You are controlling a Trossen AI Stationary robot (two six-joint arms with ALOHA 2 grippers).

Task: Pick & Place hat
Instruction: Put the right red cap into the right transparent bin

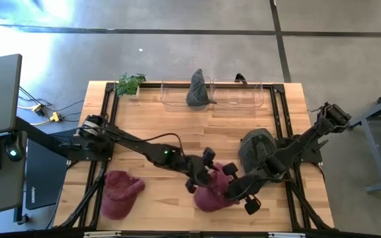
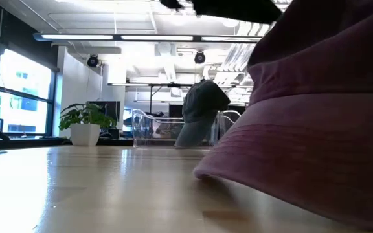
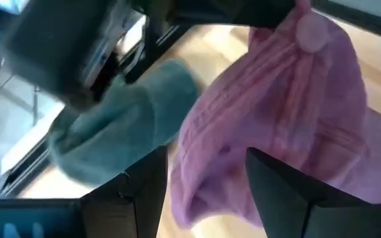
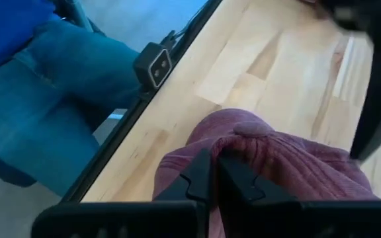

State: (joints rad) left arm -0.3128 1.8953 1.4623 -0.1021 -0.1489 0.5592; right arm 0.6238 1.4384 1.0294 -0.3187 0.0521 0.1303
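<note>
A maroon corduroy hat [image 1: 211,192] hangs near the table's near edge, between both grippers; in the low view its brim [image 2: 251,162] is above the wood. My right gripper [image 1: 238,193] reaches in from the right and is shut on it [image 4: 213,173]. My left gripper [image 1: 204,173] comes from the left and is open [image 3: 207,192], with its fingers either side of the hat's crown [image 3: 276,112]. A second maroon hat [image 1: 119,192] lies near the left corner. A grey-green hat [image 1: 256,147] lies under the right arm. Another grey hat [image 1: 199,89] stands in the clear bin. My right gripper pinches a raised fold of the maroon hat's cloth [image 4: 233,139] between its two fingers, coming slanting down from the table's right. The hat is held up off the table. My left gripper's fingers [image 3: 144,192] flank the crown; whether they touch it I cannot tell.
A clear bin [image 1: 240,99] stands along the far edge, with a small potted plant [image 1: 130,83] at the far left corner. Black frame rails [image 1: 108,119] run along the table's sides. A person in blue jeans [image 4: 51,99] sits just past the near edge.
</note>
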